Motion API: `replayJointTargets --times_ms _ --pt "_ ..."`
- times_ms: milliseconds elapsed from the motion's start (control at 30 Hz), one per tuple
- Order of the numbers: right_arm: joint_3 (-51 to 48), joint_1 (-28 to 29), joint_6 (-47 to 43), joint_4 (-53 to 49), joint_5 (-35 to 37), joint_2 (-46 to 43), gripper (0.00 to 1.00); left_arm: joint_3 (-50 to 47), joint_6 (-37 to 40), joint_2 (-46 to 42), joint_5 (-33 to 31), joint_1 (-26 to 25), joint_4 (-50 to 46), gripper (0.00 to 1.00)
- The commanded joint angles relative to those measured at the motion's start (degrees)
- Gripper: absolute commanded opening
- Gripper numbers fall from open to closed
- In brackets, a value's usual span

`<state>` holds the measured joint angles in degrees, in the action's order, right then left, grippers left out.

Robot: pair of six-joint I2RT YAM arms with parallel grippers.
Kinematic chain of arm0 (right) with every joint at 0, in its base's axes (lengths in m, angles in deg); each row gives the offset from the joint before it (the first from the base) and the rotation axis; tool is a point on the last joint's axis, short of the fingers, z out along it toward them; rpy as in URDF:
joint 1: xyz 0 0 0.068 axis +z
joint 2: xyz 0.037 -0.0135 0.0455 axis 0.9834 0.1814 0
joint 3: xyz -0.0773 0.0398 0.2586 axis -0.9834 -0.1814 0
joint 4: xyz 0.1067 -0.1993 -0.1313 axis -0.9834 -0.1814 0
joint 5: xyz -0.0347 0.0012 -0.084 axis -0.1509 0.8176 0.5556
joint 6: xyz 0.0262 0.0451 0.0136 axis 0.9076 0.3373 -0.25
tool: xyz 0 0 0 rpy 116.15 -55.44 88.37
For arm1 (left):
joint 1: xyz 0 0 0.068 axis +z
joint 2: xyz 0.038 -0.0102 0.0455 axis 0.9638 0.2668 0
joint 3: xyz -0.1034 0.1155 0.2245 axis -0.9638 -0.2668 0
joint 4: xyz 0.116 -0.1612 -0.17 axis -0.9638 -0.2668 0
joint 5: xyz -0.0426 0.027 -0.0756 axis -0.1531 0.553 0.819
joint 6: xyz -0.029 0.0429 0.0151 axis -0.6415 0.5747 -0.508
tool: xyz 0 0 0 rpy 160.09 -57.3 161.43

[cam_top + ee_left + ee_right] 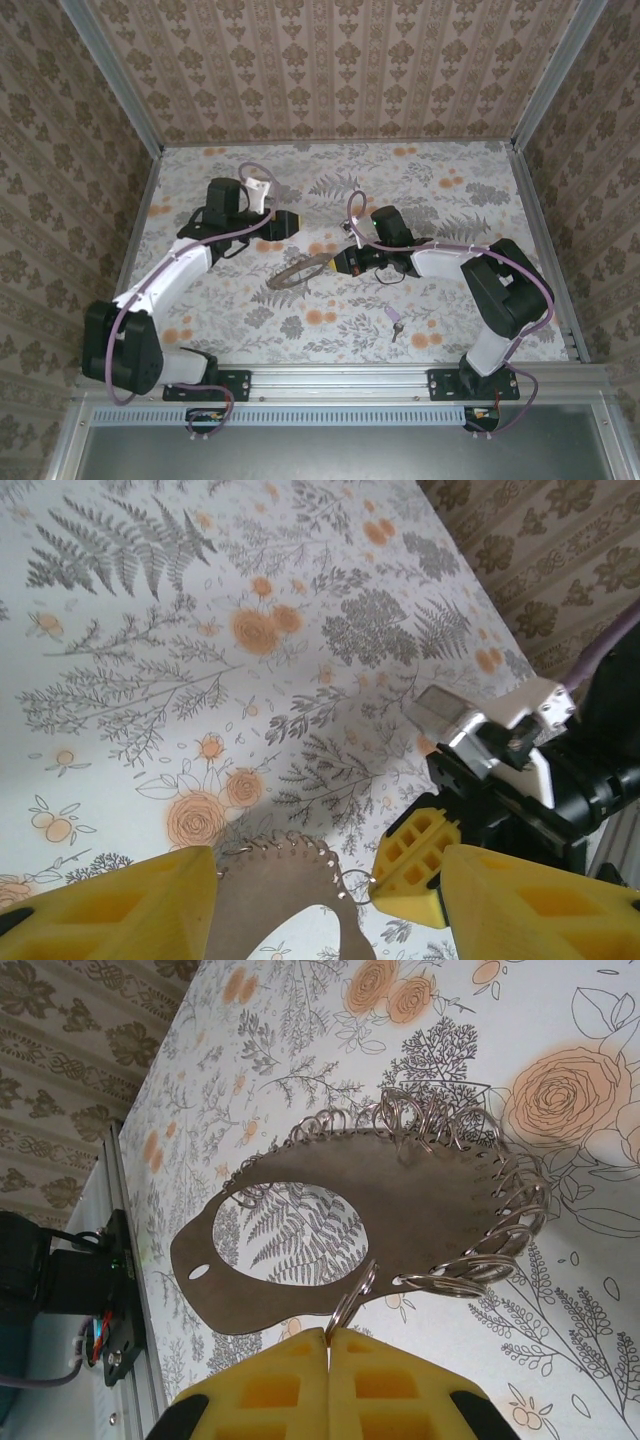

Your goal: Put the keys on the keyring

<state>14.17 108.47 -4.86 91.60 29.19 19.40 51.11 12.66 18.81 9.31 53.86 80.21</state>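
R gripper: yellow foam-like block pads pressed flat together, pinching one thin wire ring at the rim of the keyring. Keyring = flat, dull grey-brown sheet-metal plate w/ a rounded outline. It has a big oval cut-out, a small slot near one end and punched holes along the curved edge, each carrying a shiny wire loop.

L gripper: jaws well apart, gripping nothing. Its chunky yellow fingers have moulded recesses, and the plate's ringed edge shows in the gap between them, just beside the R gripper's tip.

Key: tiny, w/ a purple-pink head and dark grey blade. It lies on the table nr the front rail, well apart from keyring and both grippers. The table cover is matte, printed w/ ferns + orange roses.

Hard to tell:
- How deep the ring sits in the pads (hidden).
- Whether the plate touches the table.
- Plate in left wrist view is cut off by the bottom edge and fingers.
- Top view: loops blur together, and key blade detail is too small.
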Motion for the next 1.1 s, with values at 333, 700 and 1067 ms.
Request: replayJointTargets --times_ms 333,700,1067 --pt "0.3 -1.0 -2.1 -1.2 2.8 3.9 0.00 2.9 2.3 11.7 4.3 -5.1 3.1 0.56" --pt "-0.9 -1.9 -1.0 -0.4 5.0 7.2 0.00 1.7 2.1 15.4 3.4 -8.2 4.9 0.52" --pt "-1.3 -2.2 0.8 1.3 6.2 8.3 0.25 0.4 1.6 14.0 2.3 -8.3 5.6 0.52"
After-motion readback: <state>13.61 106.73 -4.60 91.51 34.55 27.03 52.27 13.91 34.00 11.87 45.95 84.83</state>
